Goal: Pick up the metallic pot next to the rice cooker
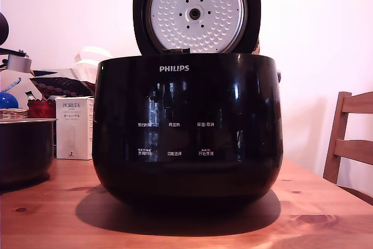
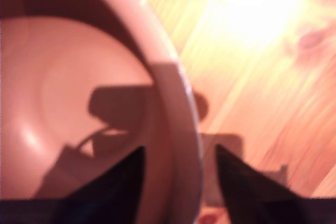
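Note:
The rice cooker (image 1: 187,126) is large, glossy and black with "PHILIPS" lettering. It stands mid-table with its lid (image 1: 196,10) raised, showing the dimpled silver plate. The metallic pot (image 1: 23,151) is dark with a thin silvery rim and sits at the exterior view's left edge, partly cut off. In the wrist view the pot (image 2: 79,93) shows its empty inside from close above. My gripper (image 2: 179,149) is open and straddles the pot's rim (image 2: 176,103), with one dark finger (image 2: 123,182) inside the pot and the other finger (image 2: 241,182) outside over the wood. Neither finger clearly touches the rim.
A white PORLEX box (image 1: 74,127) stands between the pot and the cooker, further back. A wicker basket (image 1: 11,112), a red item (image 1: 41,108) and a blue ball (image 1: 7,100) sit behind the pot. A wooden chair (image 1: 349,144) stands at the right of the wooden table (image 1: 326,214).

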You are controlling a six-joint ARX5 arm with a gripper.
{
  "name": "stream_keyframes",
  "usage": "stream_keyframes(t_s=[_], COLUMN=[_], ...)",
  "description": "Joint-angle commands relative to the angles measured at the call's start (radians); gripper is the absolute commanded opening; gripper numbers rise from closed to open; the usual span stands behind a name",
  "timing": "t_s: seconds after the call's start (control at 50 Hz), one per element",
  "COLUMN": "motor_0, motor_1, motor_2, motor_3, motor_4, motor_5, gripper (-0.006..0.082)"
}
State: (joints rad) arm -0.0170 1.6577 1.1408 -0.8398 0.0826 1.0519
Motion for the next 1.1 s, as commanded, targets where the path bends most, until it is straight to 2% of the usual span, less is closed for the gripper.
stream_keyframes(t_s=[0.0, 0.3, 0.48, 1.08], motor_0=[0.002, -0.006, -0.017, -0.042], motor_1=[0.008, 0.055, 0.057, -0.011], motor_2=[-0.007, -0.007, -0.007, 0.08], motor_3=[0.004, -0.019, -0.011, -0.122], motor_4=[0.022, 0.029, 0.029, -0.024], motor_5=[0.005, 0.005, 0.052, 0.056], gripper=[0.0305, 0.0137, -0.0026, -0.0024])
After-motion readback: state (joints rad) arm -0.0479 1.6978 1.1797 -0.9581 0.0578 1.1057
